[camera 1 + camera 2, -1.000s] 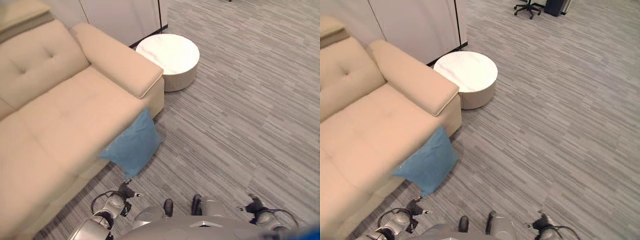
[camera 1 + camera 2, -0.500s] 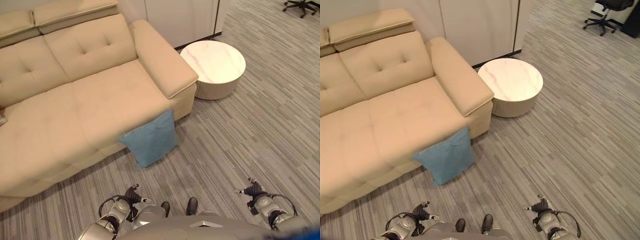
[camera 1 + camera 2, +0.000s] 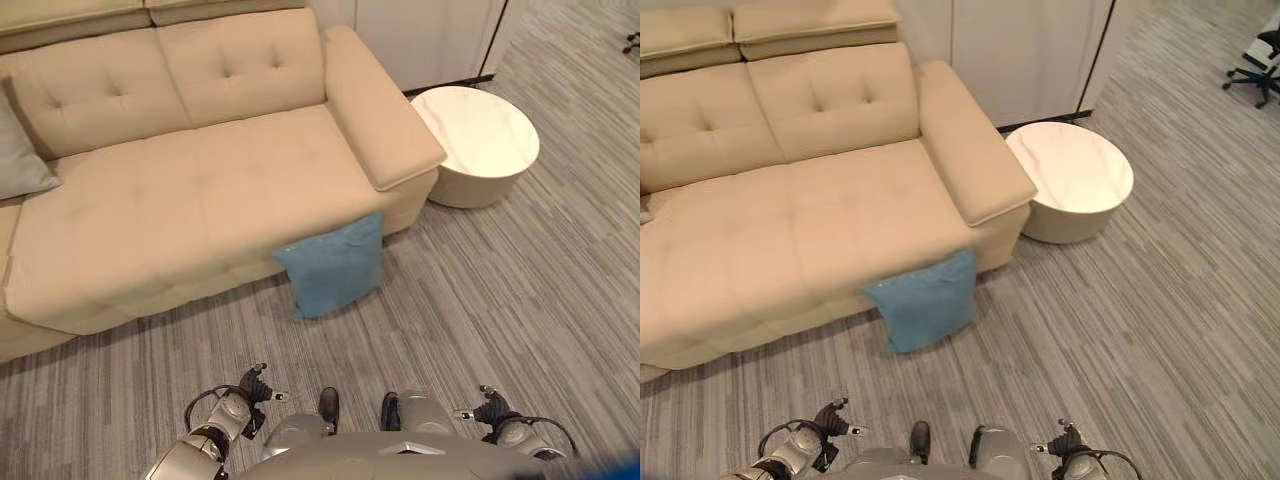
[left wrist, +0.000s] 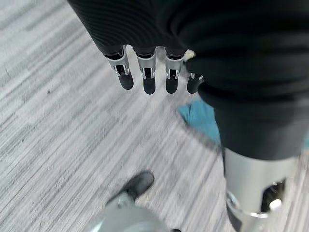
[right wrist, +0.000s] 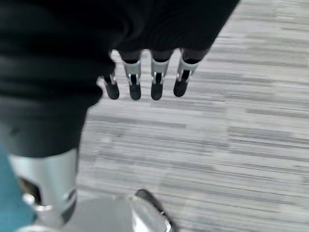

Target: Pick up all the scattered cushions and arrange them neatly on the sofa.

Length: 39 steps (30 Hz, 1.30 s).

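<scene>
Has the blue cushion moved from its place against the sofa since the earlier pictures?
No. The blue cushion leans on the sofa front below the armrest as before; the camera has shifted.

Silver-grey arms are ended by the left hand (image 4: 193,58) and the right hand (image 5: 72,53), each wrapped in a dark ribbed cover. Short silver fingers (image 4: 147,72) with dark rounded tips are set in a row.

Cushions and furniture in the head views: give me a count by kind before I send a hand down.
Blue cushions: 1, leaning on the sofa front
Grey cushions: 1, on the seat at the far left
Sofas: 1
Round white tables: 1
Office chairs: 1, at the far right
Total: 5
</scene>
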{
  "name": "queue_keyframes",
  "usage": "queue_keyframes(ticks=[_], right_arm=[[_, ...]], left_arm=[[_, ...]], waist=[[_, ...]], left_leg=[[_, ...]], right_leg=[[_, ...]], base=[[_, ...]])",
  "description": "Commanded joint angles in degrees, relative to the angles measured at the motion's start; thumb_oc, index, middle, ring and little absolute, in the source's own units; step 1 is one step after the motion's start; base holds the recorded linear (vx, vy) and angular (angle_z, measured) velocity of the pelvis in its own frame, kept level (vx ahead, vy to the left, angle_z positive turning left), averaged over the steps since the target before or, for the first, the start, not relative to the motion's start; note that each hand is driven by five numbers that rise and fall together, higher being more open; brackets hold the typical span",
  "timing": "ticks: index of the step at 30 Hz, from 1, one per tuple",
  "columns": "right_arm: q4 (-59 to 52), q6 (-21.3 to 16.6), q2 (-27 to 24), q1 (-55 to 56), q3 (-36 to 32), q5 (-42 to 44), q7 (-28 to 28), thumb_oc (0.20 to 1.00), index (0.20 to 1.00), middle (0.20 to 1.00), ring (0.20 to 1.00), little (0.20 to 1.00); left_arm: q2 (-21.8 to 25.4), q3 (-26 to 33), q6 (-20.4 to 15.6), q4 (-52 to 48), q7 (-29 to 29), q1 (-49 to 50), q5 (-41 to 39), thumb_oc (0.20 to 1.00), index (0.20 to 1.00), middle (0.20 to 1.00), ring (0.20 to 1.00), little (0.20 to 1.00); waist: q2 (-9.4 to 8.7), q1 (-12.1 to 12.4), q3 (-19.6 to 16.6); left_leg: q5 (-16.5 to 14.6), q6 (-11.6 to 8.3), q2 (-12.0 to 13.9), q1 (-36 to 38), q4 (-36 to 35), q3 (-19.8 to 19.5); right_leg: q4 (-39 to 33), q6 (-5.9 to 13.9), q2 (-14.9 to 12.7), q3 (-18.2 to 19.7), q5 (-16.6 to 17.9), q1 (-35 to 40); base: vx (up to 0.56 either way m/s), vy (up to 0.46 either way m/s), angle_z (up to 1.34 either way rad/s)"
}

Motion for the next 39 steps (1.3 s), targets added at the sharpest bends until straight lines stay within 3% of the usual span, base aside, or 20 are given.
queue_keyframes(ticks=[1, 4, 5, 6, 7, 8, 9, 10, 11, 14, 16, 18, 19, 20, 21, 22, 26, 35, 36, 39], right_arm=[[5.28, -1.37, -1.8, -1.09, 1.08, -3.36, -4.84, 1.0, 1.0, 1.0, 1.0, 1.0], [7.15, 0.33, -2.21, -0.63, 1.5, -4.59, -4.49, 1.0, 1.0, 1.0, 1.0, 1.0], [4.61, -2.52, -1.83, -0.85, 0.15, 2.15, 0.96, 1.0, 1.0, 1.0, 1.0, 1.0], [4.84, -2.18, -2.68, -1.46, -0.33, 2.76, -0.04, 1.0, 1.0, 1.0, 1.0, 1.0], [2.36, -5.43, -1.81, -2.78, 0.5, 4.06, -2.72, 1.0, 1.0, 1.0, 1.0, 1.0], [2.37, -5.44, -1.78, -2.8, 0.5, 4.05, -2.73, 1.0, 1.0, 1.0, 1.0, 1.0], [6.97, 0.18, -2.58, -1.64, 0.93, -1.46, -2.93, 1.0, 1.0, 1.0, 1.0, 1.0], [7.92, -0.98, -1.81, -0.46, 0.92, -3.67, -4.16, 1.0, 1.0, 1.0, 1.0, 1.0], [9.33, 0.54, -0.85, 0.46, 0.63, -3.06, -2.73, 1.0, 1.0, 1.0, 1.0, 1.0], [9.09, -0.27, -1.22, 0.43, 0.21, -1.73, -2.53, 1.0, 1.0, 1.0, 1.0, 1.0], [7.42, -0.9, -0.62, -1.03, 1.11, -1.72, -4.03, 1.0, 1.0, 1.0, 1.0, 1.0], [8.82, 0.37, -1.44, -0.48, 1.09, -1.78, -3.08, 1.0, 1.0, 1.0, 1.0, 1.0], [8.8, 0.4, -1.45, -0.48, 1.09, -1.77, -3.06, 1.0, 1.0, 1.0, 1.0, 1.0], [8.59, -0.85, -2.63, -0.62, 1.19, -2.33, -4.23, 1.0, 1.0, 1.0, 1.0, 1.0], [8.9, 0.2, -2.05, -0.71, 0.78, -1.68, -4.55, 1.0, 1.0, 1.0, 1.0, 1.0], [9.0, 0.44, -1.89, -0.7, 0.82, -1.79, -4.64, 1.0, 1.0, 1.0, 1.0, 1.0], [8.98, 0.73, -0.09, -0.03, 1.32, -4.36, -4.73, 1.0, 1.0, 1.0, 1.0, 1.0], [8.88, 1.16, -0.21, -0.91, -0.21, -0.84, -1.24, 1.0, 1.0, 1.0, 1.0, 1.0], [8.16, -0.52, 0.13, -0.57, 0.26, -1.49, -2.0, 1.0, 1.0, 1.0, 1.0, 1.0], [8.23, 0.86, -0.42, -0.89, 0.92, -2.16, -1.01, 1.0, 1.0, 1.0, 1.0, 1.0]], left_arm=[[-1.0, 0.96, -1.62, 0.14, 1.0, -0.69, -0.12, 1.0, 1.0, 1.0, 1.0, 1.0], [-1.6, 1.01, -1.62, 1.2, 1.72, -1.08, -0.03, 1.0, 1.0, 1.0, 1.0, 1.0], [-1.55, 0.7, -1.85, 1.1, 1.28, -1.2, 0.44, 1.0, 1.0, 1.0, 1.0, 1.0], [-1.65, 0.8, -1.78, 1.73, 0.93, -1.27, 0.94, 1.0, 1.0, 1.0, 1.0, 1.0], [-1.33, 0.93, -1.96, 2.21, 1.02, -0.45, 0.63, 1.0, 1.0, 1.0, 1.0, 1.0], [-1.3, 0.94, -1.96, 2.21, 1.02, -0.46, 0.63, 1.0, 1.0, 1.0, 1.0, 1.0], [-1.33, 1.56, -1.65, 2.41, 0.85, 0.06, 0.9, 1.0, 1.0, 1.0, 1.0, 1.0], [-1.57, 1.59, -1.6, 1.72, 0.95, -0.13, 0.3, 1.0, 1.0, 1.0, 1.0, 1.0], [-2.13, 2.01, -1.6, 2.1, 1.49, 0.26, 0.11, 1.0, 1.0, 1.0, 1.0, 1.0], [-2.0, 2.15, -1.59, 2.09, 1.39, 0.16, -0.77, 1.0, 1.0, 1.0, 1.0, 1.0], [-2.35, 1.68, -1.5, 1.0, 2.04, -0.69, -1.53, 1.0, 1.0, 1.0, 1.0, 1.0], [-2.37, 1.42, -1.34, 0.46, 2.1, -1.45, -2.31, 1.0, 1.0, 1.0, 1.0, 1.0], [-2.37, 1.43, -1.34, 0.46, 2.09, -1.46, -2.31, 1.0, 1.0, 1.0, 1.0, 1.0], [-1.41, 1.09, -1.17, 0.4, 1.95, -1.42, -1.62, 1.0, 1.0, 1.0, 1.0, 1.0], [-1.71, 0.92, -1.27, 0.25, 1.97, -0.56, -1.35, 1.0, 1.0, 1.0, 1.0, 1.0], [-1.79, 0.72, -1.3, 0.09, 1.96, -0.56, -1.28, 1.0, 1.0, 1.0, 1.0, 1.0], [-2.38, 1.66, -0.98, 1.11, 1.74, 1.1, -0.77, 1.0, 1.0, 1.0, 1.0, 1.0], [0.3, 3.81, -0.81, 0.97, 1.48, -0.58, -2.26, 1.0, 1.0, 1.0, 1.0, 1.0], [0.64, 4.03, -0.92, 1.05, 1.49, -0.18, -2.25, 1.0, 1.0, 1.0, 1.0, 1.0], [0.42, 3.65, -1.19, 1.01, 1.27, 0.17, -1.97, 1.0, 1.0, 1.0, 1.0, 1.0]], waist=[[0.18, -0.02, -0.55], [-0.5, -0.53, -0.65], [-0.65, -0.64, -0.83], [-0.75, -0.64, -1.46], [-0.62, 0.16, -1.87], [-0.69, 0.09, -1.99], [-0.91, -0.07, -2.46], [-1.44, 0.02, -3.01], [-1.97, -0.08, -3.33], [-2.8, 0.02, -2.7], [-3.26, 0.81, -0.45], [-3.75, 0.56, -0.1], [-3.74, 0.58, -0.11], [-3.64, 0.97, -0.65], [-2.84, 1.02, -1.31], [-2.69, 1.1, -1.27], [-2.53, 1.14, -3.31], [-2.4, 1.04, -2.48], [-2.12, 1.09, -2.46], [-1.8, 0.48, -2.23]], left_leg=[[-3.78, -5.37, -0.12, -3.17, 4.46, -4.75], [-4.11, -6.0, -0.77, -2.38, 4.29, -7.09], [-4.36, -6.3, -1.01, -2.11, 4.4, -7.67], [-4.64, -6.63, -1.11, -1.97, 4.5, -7.48], [-5.1, -6.93, -1.12, -1.55, 4.62, -7.88], [-4.94, -6.93, -1.19, -1.72, 4.57, -7.92], [-5.0, -7.31, -0.73, -1.29, 4.05, -7.71], [-5.15, -7.88, 0.17, -0.73, 3.64, -7.8], [-5.62, -8.58, 1.05, -0.6, 3.88, -7.73], [-6.7, -9.89, 1.66, -2.26, 8.68, -7.5], [-4.44, -11.37, 1.49, -8.65, 19.27, -6.0], [-5.14, -10.61, 3.24, -11.5, 20.7, -1.04], [-5.17, -10.61, 3.25, -11.56, 20.77, -1.0], [-5.18, -10.05, 3.8, -10.92, 16.85, 0.42], [-2.3, -9.85, 5.16, -11.85, 11.95, 4.01], [-1.6, -9.89, 5.27, -12.37, 11.51, 4.62], [-2.15, -8.67, 4.06, -6.82, 5.92, 4.74], [-4.15, -5.81, 2.9, -5.16, 5.64, 4.08], [-4.29, -5.73, 2.76, -4.6, 5.45, 3.81], [-4.29, -5.82, 2.14, -3.12, 4.15, 2.83]], right_leg=[[-12.98, 0.64, 2.6, 0.41, 8.32, 2.78], [-16.2, 1.45, 2.86, 2.0, 10.12, 2.32], [-18.46, 1.54, 2.55, 1.83, 10.13, 3.65], [-19.74, 1.32, 2.26, 1.68, 10.24, 4.92], [-20.77, 1.12, 2.08, 1.22, 10.22, 6.36], [-20.86, 1.14, 2.0, 1.19, 10.34, 6.23], [-21.2, 1.18, 2.14, 1.02, 10.13, 6.87], [-22.3, 0.87, 2.64, 1.0, 9.77, 8.28], [-23.06, 0.51, 2.86, 0.65, 9.26, 9.48], [-24.15, -0.5, 3.17, -0.21, 8.56, 11.42], [-25.1, -1.5, 2.58, -0.78, 8.31, 13.02], [-26.37, -2.04, 2.54, -2.4, 7.65, 14.19], [-26.38, -2.04, 2.55, -2.37, 7.66, 14.16], [-27.11, -2.05, 2.8, -3.87, 7.21, 15.0], [-27.43, -1.97, 3.24, -5.15, 6.3, 15.87], [-27.28, -2.1, 3.47, -5.34, 5.89, 16.21], [-25.55, -1.05, 2.82, -4.83, 4.28, 18.08], [-10.87, 1.76, -0.05, -3.48, 5.47, 11.64], [-10.83, 1.61, -0.18, -3.56, 5.52, 11.31], [-14.19, 1.09, 0.81, -2.2, 6.61, 9.04]], base=[[0.08, -0.048, 0.33], [0.12, -0.115, 0.75], [0.13, -0.088, 0.34], [0.15, -0.086, 0.31], [0.1, -0.049, 0.32], [0.09, -0.08, 0.4], [0.11, -0.165, 0.36], [0.19, -0.299, 0.31], [0.17, -0.324, 0.3], [0.08, -0.222, 0.44], [-0.03, -0.151, 0.28], [0.01, -0.115, 0.41], [0.11, -0.101, 0.42], [0.21, -0.017, 0.41], [0.26, -0.002, 0.95], [0.23, 0.051, 0.88], [0.31, 0.181, 0.16], [0.06, 0.113, -0.11], [0.08, 0.056, -0.02], [0.1, 0.015, -0.05]])
